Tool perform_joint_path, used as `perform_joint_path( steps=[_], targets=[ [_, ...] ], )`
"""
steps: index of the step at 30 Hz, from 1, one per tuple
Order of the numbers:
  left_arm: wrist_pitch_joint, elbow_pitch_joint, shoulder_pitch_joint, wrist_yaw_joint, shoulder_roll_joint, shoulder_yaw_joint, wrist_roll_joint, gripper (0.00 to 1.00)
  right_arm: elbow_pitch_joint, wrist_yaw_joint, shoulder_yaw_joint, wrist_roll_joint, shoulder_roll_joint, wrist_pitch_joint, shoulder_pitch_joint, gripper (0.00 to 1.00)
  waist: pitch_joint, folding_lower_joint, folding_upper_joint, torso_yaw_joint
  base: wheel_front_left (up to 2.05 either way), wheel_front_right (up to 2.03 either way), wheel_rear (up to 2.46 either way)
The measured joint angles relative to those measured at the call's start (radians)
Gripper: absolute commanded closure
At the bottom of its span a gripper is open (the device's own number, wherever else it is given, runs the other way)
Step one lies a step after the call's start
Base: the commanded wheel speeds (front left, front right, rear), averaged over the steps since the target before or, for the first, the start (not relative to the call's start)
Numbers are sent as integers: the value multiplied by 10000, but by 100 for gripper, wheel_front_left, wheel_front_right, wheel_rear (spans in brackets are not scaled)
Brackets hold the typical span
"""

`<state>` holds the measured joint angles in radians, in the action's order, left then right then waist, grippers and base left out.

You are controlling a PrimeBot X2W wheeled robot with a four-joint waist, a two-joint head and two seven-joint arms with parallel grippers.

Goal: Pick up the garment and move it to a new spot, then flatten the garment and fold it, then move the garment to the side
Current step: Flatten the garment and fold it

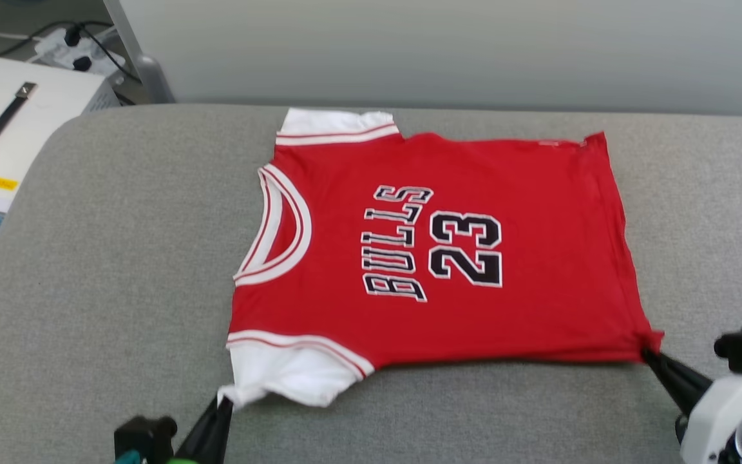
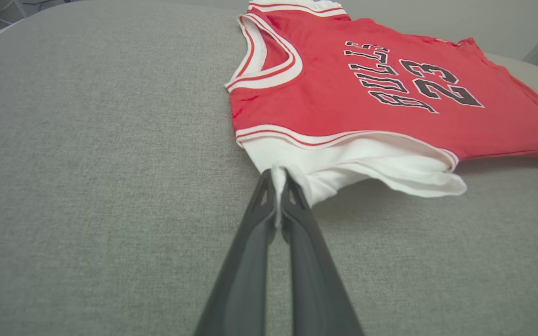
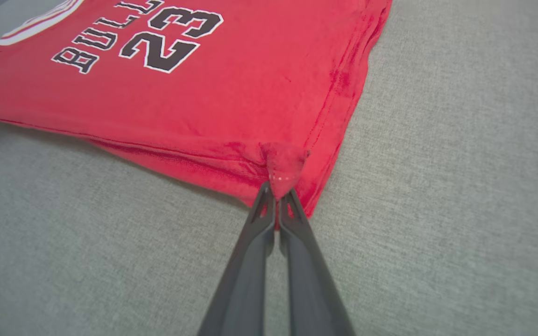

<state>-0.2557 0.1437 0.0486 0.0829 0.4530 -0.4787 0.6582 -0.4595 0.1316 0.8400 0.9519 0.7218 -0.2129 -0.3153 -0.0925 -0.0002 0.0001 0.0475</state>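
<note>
Grey fabric surface [image 1: 120, 258] carries the garment [image 1: 538, 258] flat at its middle, print up, its collar-to-hem axis running left to right before the robot. At the surface's near side the left gripper [image 1: 224, 403] pinches the white sleeve [image 2: 343, 163] and the right gripper [image 1: 646, 351] pinches the red hem corner [image 3: 285, 163]. So the garment lies beyond both, equally near.
</note>
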Motion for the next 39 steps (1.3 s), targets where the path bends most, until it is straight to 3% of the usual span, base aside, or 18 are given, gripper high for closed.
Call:
perform_joint_path(
  steps=[10,17,27,39],
  targets=[
    [458,-546,1818,280,186,-153,589,100,857,0,-1785,-349,-123,437,2994,100,809,0,0,37,0,0,0],
    [537,-700,1848,257,251,-316,520,100,1643,-2,-3287,-894,-506,1085,3974,100,750,0,0,100,0,0,0],
    [623,56,-464,-303,263,-328,29,100,2704,0,-5010,-1672,-1127,2048,4143,100,611,1,0,109,0,0,0],
    [907,1732,-3504,-1381,244,-598,-470,100,3398,-2,-5846,-1891,-1488,3210,3254,100,-162,1,0,-201,0,0,0]
  ],
)
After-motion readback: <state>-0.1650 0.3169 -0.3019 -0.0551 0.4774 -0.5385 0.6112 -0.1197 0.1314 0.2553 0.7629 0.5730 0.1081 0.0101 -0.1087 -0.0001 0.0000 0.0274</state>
